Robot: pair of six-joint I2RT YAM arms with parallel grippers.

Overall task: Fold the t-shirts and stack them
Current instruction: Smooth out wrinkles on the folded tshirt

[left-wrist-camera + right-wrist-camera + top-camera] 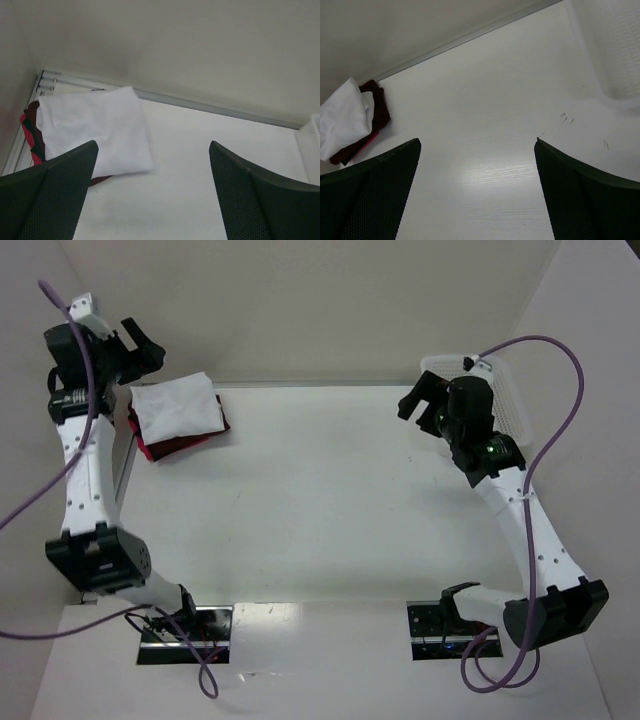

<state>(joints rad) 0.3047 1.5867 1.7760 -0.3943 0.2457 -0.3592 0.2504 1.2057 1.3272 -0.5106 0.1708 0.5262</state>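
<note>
A folded white t-shirt [178,406] lies on top of folded dark red t-shirts [165,448] at the table's far left corner. The stack also shows in the left wrist view, white shirt [97,127] over red edges [31,137], and in the right wrist view [342,120] at the left. My left gripper [143,348] is open and empty, raised above and to the left of the stack. My right gripper [422,400] is open and empty, raised at the far right, next to the basket.
A white plastic mesh basket [510,405] stands at the far right, partly behind the right arm; its wall shows in the right wrist view [615,50]. Walls close the table at the back and on both sides.
</note>
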